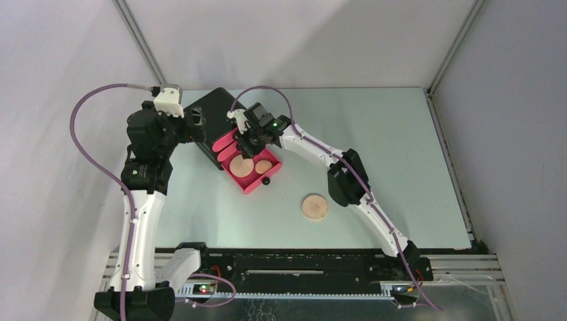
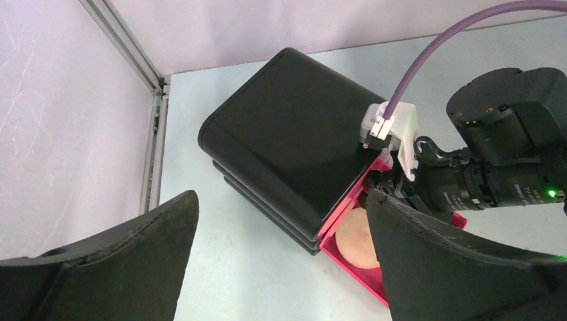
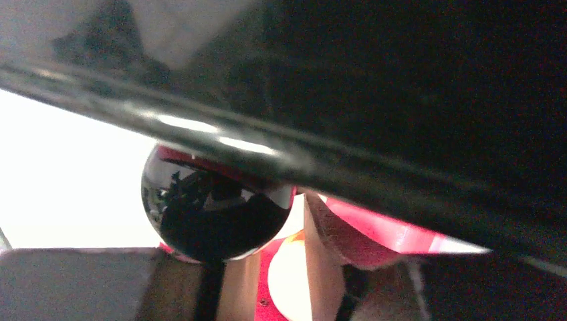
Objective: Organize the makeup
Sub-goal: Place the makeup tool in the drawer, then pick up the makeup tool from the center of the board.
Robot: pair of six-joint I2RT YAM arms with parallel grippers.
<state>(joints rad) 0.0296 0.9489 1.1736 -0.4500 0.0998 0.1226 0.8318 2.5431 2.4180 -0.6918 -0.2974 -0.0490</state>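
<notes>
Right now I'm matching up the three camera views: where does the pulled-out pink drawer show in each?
Top external: pink drawer left of centre, jutting from the black box.
Left wrist: drawer at lower right, against the box's corner.
Right wrist: drawer as a pink strip low centre, beside a glossy black knob.
Shared landmark: the large tan disc lying in it; probably the pale patch at the bottom of the right wrist view.

the box (image 2: 287, 134) is seen as smooth, glossy black plastic; the disc (image 1: 315, 206) as matt wood; the knob (image 3: 214, 214) as mirror-glossy; the table (image 1: 388, 134) as matt.
</notes>
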